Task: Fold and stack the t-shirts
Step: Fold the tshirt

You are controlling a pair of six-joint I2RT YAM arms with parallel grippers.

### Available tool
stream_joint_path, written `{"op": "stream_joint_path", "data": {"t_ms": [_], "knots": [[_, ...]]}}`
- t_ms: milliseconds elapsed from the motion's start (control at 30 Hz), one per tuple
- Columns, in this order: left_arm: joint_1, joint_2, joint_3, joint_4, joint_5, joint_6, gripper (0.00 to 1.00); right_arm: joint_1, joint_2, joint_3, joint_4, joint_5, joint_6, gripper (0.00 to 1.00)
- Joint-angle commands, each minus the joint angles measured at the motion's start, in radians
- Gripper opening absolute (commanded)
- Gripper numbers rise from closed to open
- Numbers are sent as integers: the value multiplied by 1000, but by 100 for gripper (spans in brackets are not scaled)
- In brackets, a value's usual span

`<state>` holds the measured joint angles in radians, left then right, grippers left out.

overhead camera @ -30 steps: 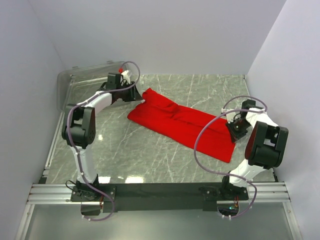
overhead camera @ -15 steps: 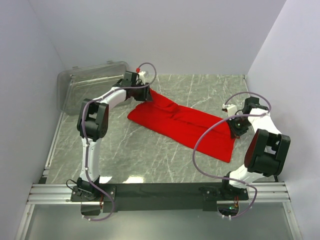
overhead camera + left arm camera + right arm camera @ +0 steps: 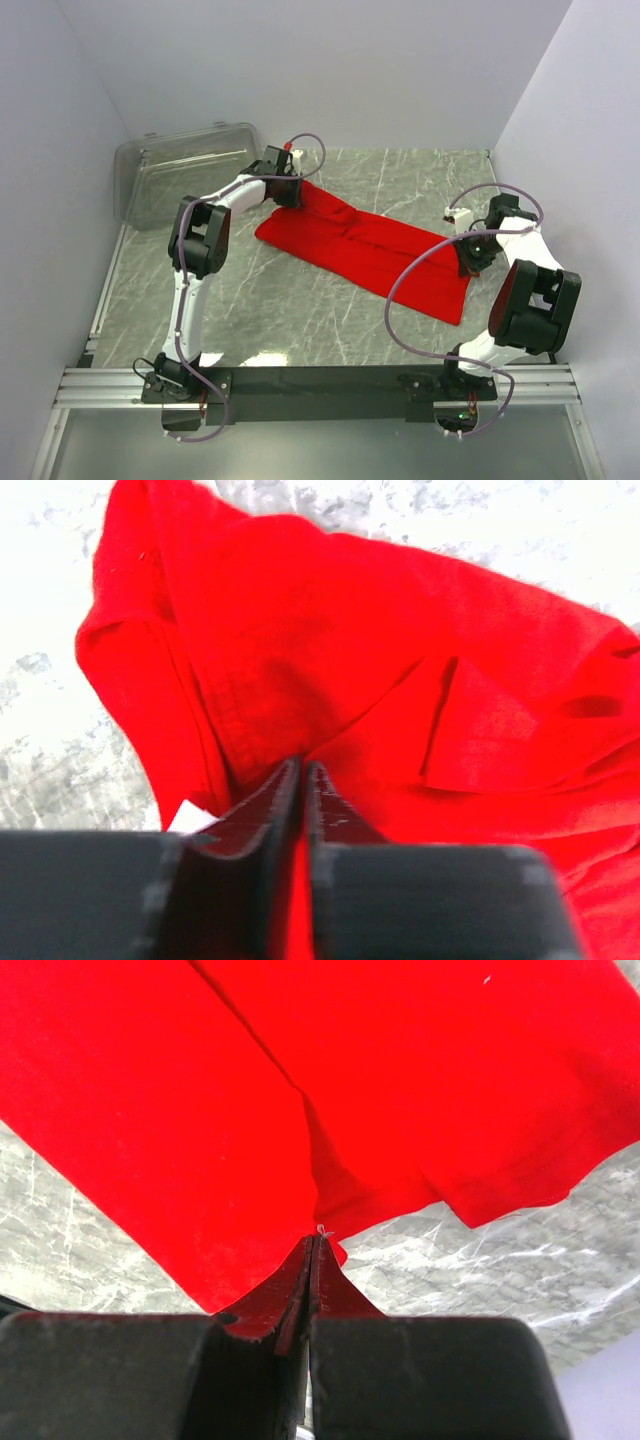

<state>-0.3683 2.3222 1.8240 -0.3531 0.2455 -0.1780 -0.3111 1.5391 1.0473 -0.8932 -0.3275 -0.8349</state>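
Since a second ago the left gripper [image 3: 288, 190] has come down onto the t-shirt [image 3: 360, 245], and now pinches its far-left end. The right gripper [image 3: 470, 255] is clamped on the right hem. One shirt lies slantwise on the table [image 3: 270, 300], with one bin and two grippers in view. Both ends look gripped, so the next move is likely a fold — lifted evenly, cloth kept taut

bright, even light; left end effector [image 3: 302, 770] blurred.

Left arm stretched far out, left gripper [image 3: 291, 193] low, jaws nipped together on the t-shirt [image 3: 370, 250]; right arm folded back, right gripper [image 3: 470, 258] pinching it too.
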Motion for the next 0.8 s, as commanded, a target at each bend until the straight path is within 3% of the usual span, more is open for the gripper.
{"op": "stream_joint_path", "data": {"t_ms": [0,267,767], "knots": [[-4,-16,22,-3,-37,25,9,-3,-48,14,-13,-25,3,0],[-4,-162,-86,60,-54,37,1,-9,-85,2,-10,-27,10,0],[11,-320,-192,85,-37,12,1,-22,-160,-23,-4,-48,16,0]]}}
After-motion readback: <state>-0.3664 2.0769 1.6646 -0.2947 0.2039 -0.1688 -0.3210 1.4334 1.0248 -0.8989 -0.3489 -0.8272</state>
